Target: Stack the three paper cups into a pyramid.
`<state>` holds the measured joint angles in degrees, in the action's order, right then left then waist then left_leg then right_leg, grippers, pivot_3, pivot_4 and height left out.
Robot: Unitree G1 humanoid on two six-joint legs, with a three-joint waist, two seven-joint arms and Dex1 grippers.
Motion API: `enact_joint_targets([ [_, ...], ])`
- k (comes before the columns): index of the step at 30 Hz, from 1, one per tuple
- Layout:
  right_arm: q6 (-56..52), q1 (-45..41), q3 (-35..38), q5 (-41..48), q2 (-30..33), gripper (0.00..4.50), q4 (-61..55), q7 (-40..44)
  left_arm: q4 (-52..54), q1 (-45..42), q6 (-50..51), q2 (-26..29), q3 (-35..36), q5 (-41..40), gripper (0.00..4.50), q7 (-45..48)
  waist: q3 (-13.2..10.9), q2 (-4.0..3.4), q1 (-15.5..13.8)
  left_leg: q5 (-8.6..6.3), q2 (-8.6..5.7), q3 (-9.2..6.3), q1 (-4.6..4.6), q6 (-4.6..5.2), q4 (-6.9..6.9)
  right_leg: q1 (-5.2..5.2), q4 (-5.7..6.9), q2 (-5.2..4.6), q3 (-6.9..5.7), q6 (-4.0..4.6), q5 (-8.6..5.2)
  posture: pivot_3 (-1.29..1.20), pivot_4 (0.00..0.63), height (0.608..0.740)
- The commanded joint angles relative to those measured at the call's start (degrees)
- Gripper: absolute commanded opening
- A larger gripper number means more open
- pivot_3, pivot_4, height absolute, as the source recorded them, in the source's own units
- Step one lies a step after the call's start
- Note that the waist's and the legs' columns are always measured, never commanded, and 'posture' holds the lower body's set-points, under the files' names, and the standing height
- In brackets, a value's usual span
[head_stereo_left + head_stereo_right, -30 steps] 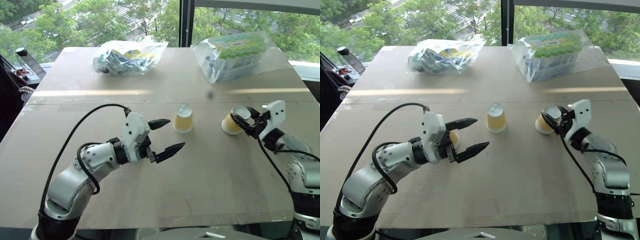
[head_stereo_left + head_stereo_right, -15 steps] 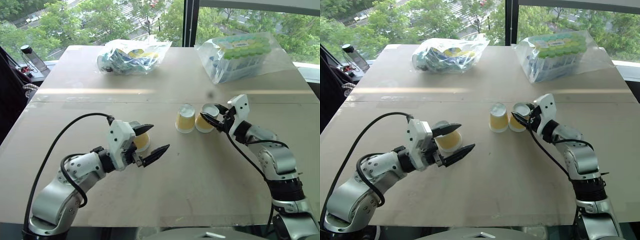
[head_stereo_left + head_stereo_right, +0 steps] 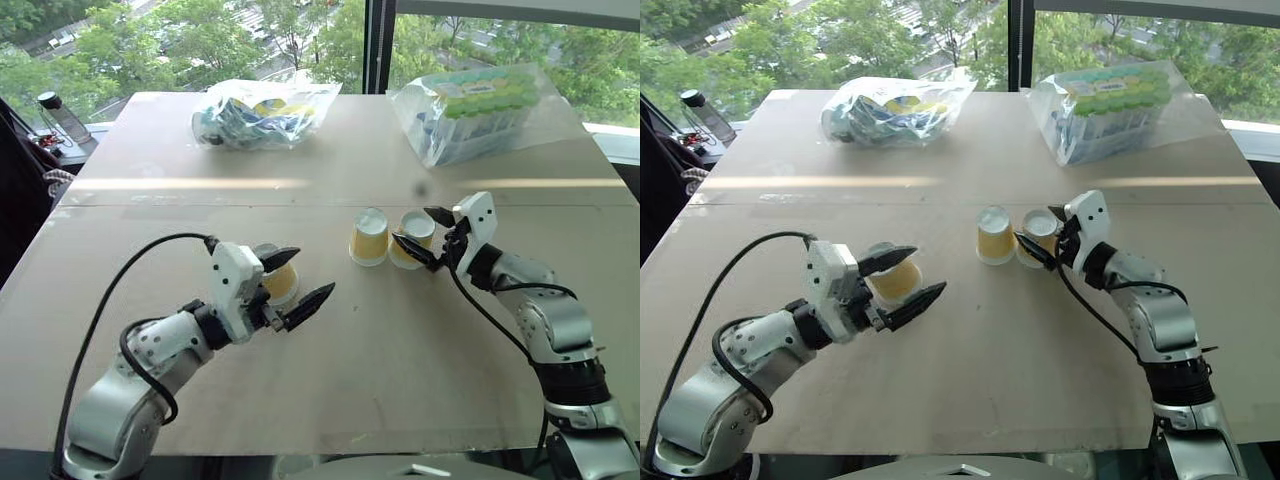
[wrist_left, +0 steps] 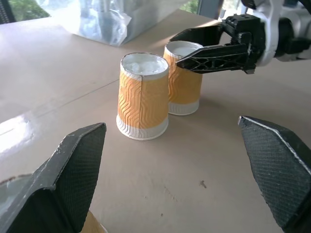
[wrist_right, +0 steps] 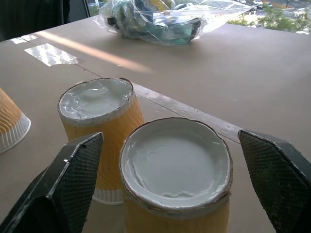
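Observation:
Three yellow-orange paper cups stand base-up on the table (image 3: pixel 420 340). The middle cup (image 3: pixel 369 237) and the right cup (image 3: pixel 409 242) stand side by side, nearly touching. My right gripper (image 3: pixel 413 226) is open, its fingers straddling the right cup (image 5: pixel 175 165) with a gap on each side. The third cup (image 3: pixel 281 281) stands further left, close behind my left gripper (image 3: pixel 315 270). That gripper is open wide and points at the pair (image 4: pixel 143 104). Nothing is between its fingertips.
A clear bag of packaged goods (image 3: pixel 260 112) lies at the back left. A second bag (image 3: pixel 478 105) lies at the back right. A bottle (image 3: pixel 55 115) stands off the table's far left corner. A seam crosses the table behind the cups.
My right gripper carried its cup leftward to stand beside the middle cup, then opened and let go. The left gripper drew back a little to the left, uncovering the third cup.

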<state>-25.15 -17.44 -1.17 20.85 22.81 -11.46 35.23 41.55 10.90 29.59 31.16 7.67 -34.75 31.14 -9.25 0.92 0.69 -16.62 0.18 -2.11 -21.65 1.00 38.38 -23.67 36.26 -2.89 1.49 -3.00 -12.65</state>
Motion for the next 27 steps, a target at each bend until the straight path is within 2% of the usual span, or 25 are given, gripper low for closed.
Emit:
enact_joint_targets([
  [1,2.92,1.87,3.88,2.30,2.75,4.48,-4.50,3.22,2.32,2.19,-4.12,-3.91,0.31,6.42,4.50,-6.98,0.00,0.00,-0.28,0.00,-0.01,-0.03,-0.01,0.00,0.00,0.00,-0.02,-0.01,-0.02,0.00,0.00,0.00,0.150,0.740],
  [5,3.46,8.79,11.08,10.12,7.36,4.48,-9.97,10.54,1.33,6.07,-14.06,-9.28,3.34,12.59,4.50,-10.14,0.01,-0.01,-0.42,0.00,-0.01,-0.02,0.00,0.00,-0.01,0.01,-0.01,0.00,-0.03,0.01,0.00,0.00,0.150,0.740],
  [9,3.68,18.23,16.65,17.22,12.35,4.48,-14.92,18.97,-2.38,5.87,-18.46,-12.70,4.13,16.67,4.50,-13.12,0.02,-0.01,-0.86,0.00,-0.01,0.07,0.01,0.01,-0.01,0.11,-0.07,0.03,-0.11,0.02,-0.01,0.00,0.150,0.740],
  [13,9.58,24.25,18.18,19.42,11.44,4.48,-16.66,24.17,-8.59,3.24,-21.68,-15.03,0.54,20.68,4.50,-13.83,0.11,0.13,-1.00,0.00,-0.05,0.15,0.13,0.02,0.06,0.25,-0.05,0.13,-0.12,0.01,-0.01,0.00,0.150,0.740],
  [19,9.91,27.63,17.73,21.36,11.02,4.48,-19.37,23.59,-13.79,0.37,-23.13,-15.83,-0.29,22.53,4.50,-14.04,0.11,0.13,-1.04,0.00,-0.02,0.20,0.63,0.02,0.04,0.58,0.03,0.16,-0.04,0.14,-0.09,0.00,0.150,0.740],
  [27,10.03,28.03,16.81,22.29,10.24,4.48,-20.93,22.18,-17.11,-2.77,-24.40,-14.35,1.10,22.87,4.50,-13.36,0.10,0.14,-1.26,0.00,-0.02,0.13,0.62,0.02,0.04,0.58,0.03,0.15,-0.02,0.02,-0.02,0.00,0.150,0.740],
])
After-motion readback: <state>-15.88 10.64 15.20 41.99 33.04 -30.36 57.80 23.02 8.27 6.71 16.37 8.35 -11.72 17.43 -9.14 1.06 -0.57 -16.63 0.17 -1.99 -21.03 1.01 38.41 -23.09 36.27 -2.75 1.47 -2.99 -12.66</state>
